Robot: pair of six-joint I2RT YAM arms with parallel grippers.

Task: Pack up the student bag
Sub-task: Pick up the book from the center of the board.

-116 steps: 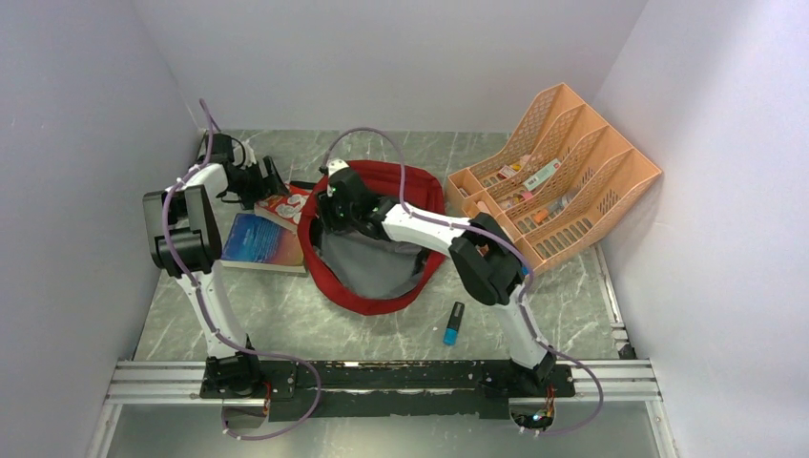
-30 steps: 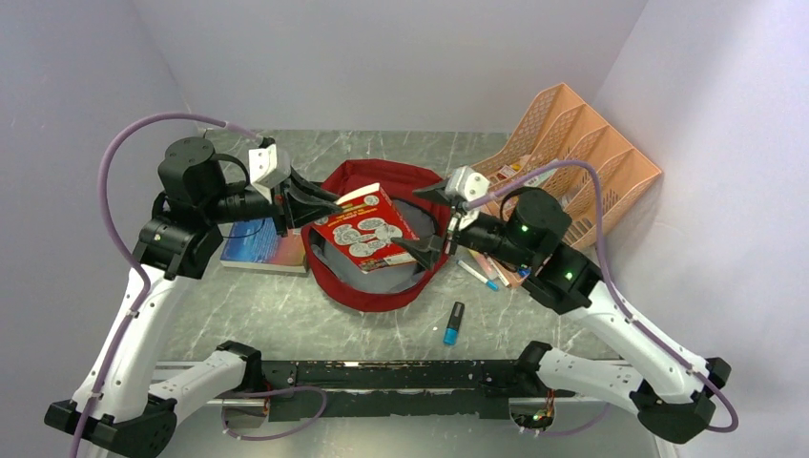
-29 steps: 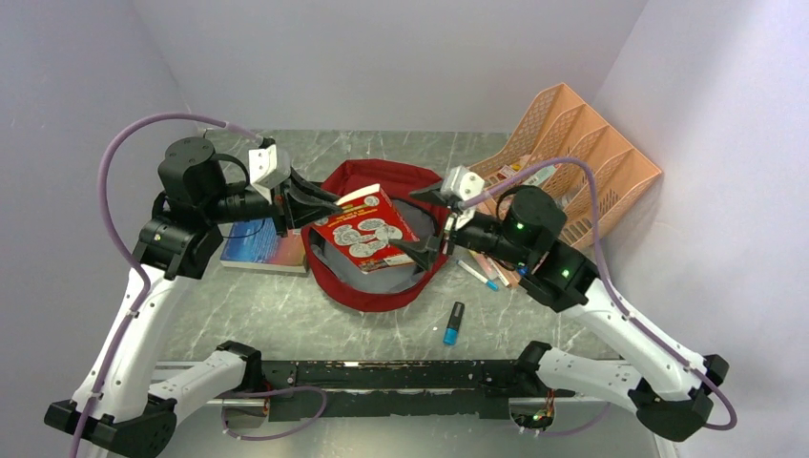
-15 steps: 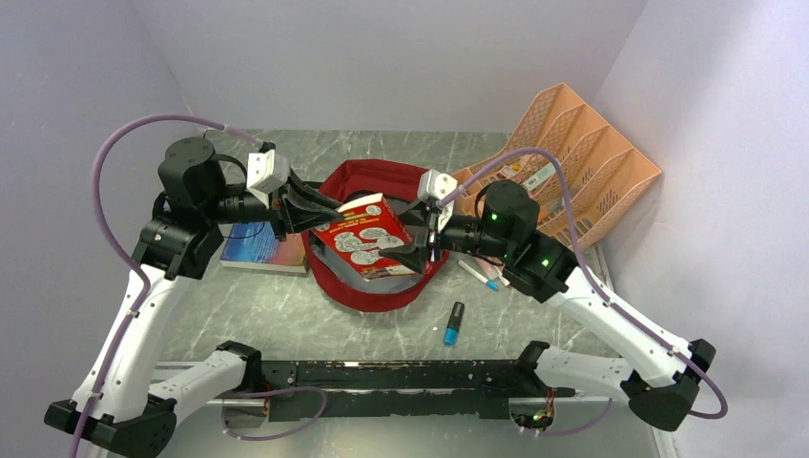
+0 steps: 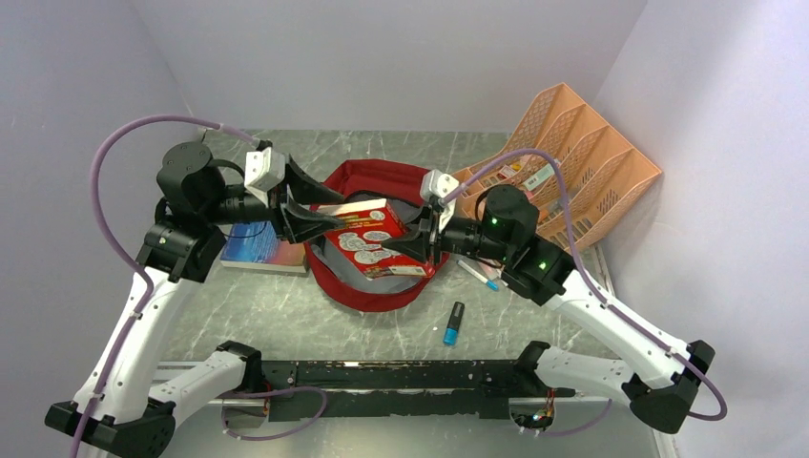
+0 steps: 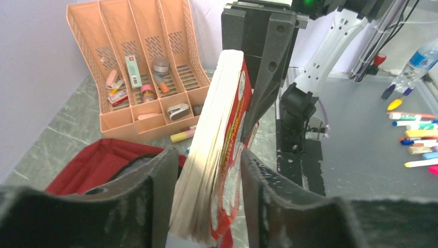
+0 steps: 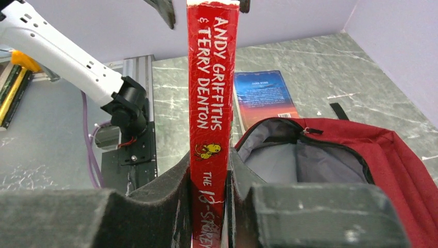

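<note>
The student bag lies open at the table's middle, dark red with grey lining; it also shows in the left wrist view. A red book hangs over its opening between both arms. My right gripper is shut on the book's spine, and the fingers press both sides. My left gripper stands open around the page edge, with a gap beside the pages.
A blue book lies on the table left of the bag. A peach desk organiser with small items stands at the back right. Loose pens lie beside it, and a blue-capped marker lies near the front.
My right gripper moved in and shut on the book's spine. The left gripper's jaws have opened off the book. The book has been lifted over the bag's opening.
</note>
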